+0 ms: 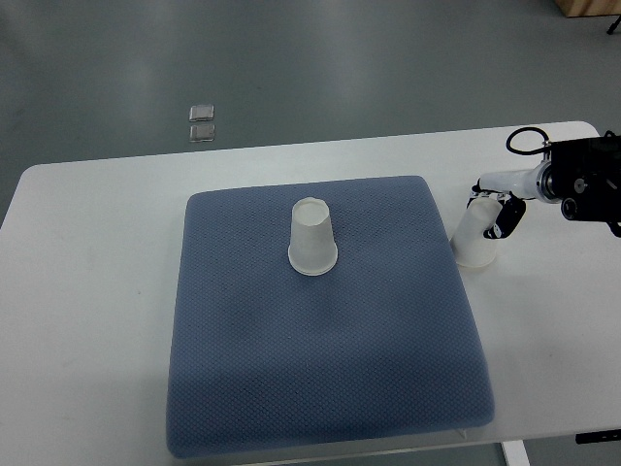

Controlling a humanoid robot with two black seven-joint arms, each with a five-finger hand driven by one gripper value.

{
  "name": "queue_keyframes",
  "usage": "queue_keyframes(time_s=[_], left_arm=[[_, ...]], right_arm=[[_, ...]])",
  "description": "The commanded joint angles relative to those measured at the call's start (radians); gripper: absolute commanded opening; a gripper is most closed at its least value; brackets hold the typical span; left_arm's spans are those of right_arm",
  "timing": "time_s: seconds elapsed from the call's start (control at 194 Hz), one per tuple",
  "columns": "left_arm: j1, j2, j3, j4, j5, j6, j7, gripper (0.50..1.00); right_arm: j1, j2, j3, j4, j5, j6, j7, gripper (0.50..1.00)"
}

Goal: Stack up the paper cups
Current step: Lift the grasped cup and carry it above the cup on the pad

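Your right hand (497,216) grips an upturned paper cup (474,240) on the white table (87,291), beside the blue mat (320,388) holding the second cup (312,239). These look light and crushable; hold the sidewall gently

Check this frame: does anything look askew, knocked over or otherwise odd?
Nothing is spilled or damaged. One paper cup stands upside down on the blue mat. The second cup, also inverted, is off the mat on the white table and leans, tilted, in the right robot hand.
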State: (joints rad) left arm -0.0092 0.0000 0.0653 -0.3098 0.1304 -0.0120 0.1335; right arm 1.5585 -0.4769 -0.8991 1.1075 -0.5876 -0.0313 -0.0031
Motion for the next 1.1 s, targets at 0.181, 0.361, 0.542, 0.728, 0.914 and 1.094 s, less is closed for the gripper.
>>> queue_keyframes(time_s=[0.181,0.361,0.542,0.728,0.914,1.094], left_arm=[[0.0,0.0,0.002,-0.002,0.0,0.0,0.0,1.0],[0.0,0.0,0.002,-0.003,0.0,-0.002,0.0,1.0],[0.0,0.0,0.002,-0.002,0.0,-0.002,0.0,1.0],[0.0,0.0,0.002,-0.003,0.002,-0.002,0.0,1.0],[0.0,0.0,0.002,-0.014,0.002,-0.002,0.0,1.0],[0.0,0.0,0.002,-0.015,0.002,-0.002,0.0,1.0]], right_arm=[[0.333,-0.115,-0.055,0.169,-0.006,0.162,-0.002,0.543],[0.695,-0.177,-0.109,0.273,-0.008,0.369,-0.002,0.545],[0.859,-0.183,-0.109,0.287,-0.008,0.504,0.0,0.547],[0.933,-0.175,-0.106,0.322,-0.003,0.544,0.002,0.552],[0.943,-0.105,-0.041,0.321,0.109,0.521,0.0,0.552],[0.97,0.072,-0.032,0.299,0.265,0.472,0.002,0.552]])
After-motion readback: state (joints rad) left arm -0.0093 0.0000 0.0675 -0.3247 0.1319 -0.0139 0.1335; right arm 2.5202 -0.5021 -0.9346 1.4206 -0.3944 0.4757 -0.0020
